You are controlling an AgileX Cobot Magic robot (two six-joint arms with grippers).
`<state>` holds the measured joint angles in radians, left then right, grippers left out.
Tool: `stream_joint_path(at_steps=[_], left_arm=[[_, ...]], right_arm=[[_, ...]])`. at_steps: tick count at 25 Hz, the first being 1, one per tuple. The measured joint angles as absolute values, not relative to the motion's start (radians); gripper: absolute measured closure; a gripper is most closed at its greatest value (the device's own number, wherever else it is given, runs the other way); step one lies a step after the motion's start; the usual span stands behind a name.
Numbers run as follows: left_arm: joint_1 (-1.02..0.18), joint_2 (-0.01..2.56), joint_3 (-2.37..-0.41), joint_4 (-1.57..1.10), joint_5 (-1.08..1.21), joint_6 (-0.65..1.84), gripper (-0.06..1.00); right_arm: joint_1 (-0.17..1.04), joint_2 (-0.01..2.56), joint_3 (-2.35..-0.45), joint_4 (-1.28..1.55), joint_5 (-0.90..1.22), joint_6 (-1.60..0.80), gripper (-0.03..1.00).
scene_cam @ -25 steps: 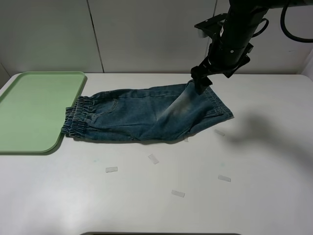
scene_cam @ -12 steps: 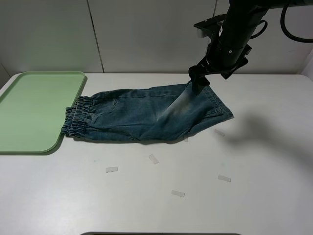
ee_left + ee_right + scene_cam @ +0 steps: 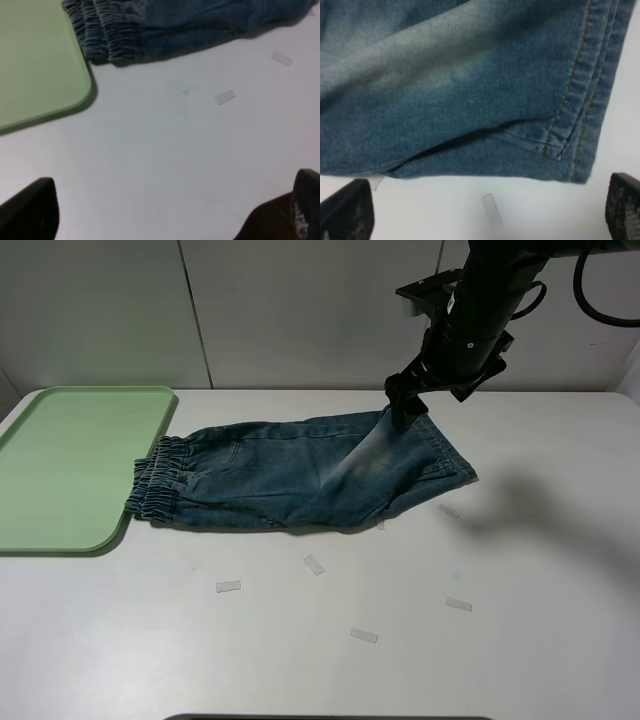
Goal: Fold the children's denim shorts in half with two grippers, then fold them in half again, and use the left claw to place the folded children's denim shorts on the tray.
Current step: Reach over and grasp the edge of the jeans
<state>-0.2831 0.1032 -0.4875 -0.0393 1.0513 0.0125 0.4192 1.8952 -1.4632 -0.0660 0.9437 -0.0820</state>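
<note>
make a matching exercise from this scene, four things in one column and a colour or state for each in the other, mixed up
Things:
1. tray
2. denim shorts
3. right gripper
4. small strips

Descriptions:
a. white, scattered on the table
b. open, over the far leg end of the denim
c. pale green, at the left side
d. faded blue, lying on the table, waistband toward the left

Pairs: 1-c, 2-d, 3-b, 4-a

Tray (image 3: 70, 460) cut by exterior view's left edge; shorts (image 3: 280, 475) overrun both wrist views.
</note>
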Motion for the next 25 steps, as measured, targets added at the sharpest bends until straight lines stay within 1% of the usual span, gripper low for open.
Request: stream_joint_path(at_steps=[10,15,18,22,25], left_arm=[[-0.283,0.103,-0.488,-0.047,1.051,0.028,0.04],[-0.274,0.103,-0.488,-0.048,1.051,0.028,0.04],[-0.219,0.103,-0.488,-0.048,1.051,0.028,0.04],[-0.104,0.103,-0.488,-0.048,1.051,0.028,0.04],[-0.033,0.099,-0.488,-0.048,1.051,0.028,0.04]], right_arm=[[0.419,1.905,-1.465,-0.066,0.943,-0.038,0.27],[0.419,1.986,-1.467,-0.069,0.927,-0.037,0.27],[0.419,2.031,-1.467,-0.078,0.891,-0.037,0.27],[0.402,2.070,-1.470,-0.082,0.844,-0.037,0.27],[0.380,2.108,-1.515,-0.085,0.841,-0.043,0.27]])
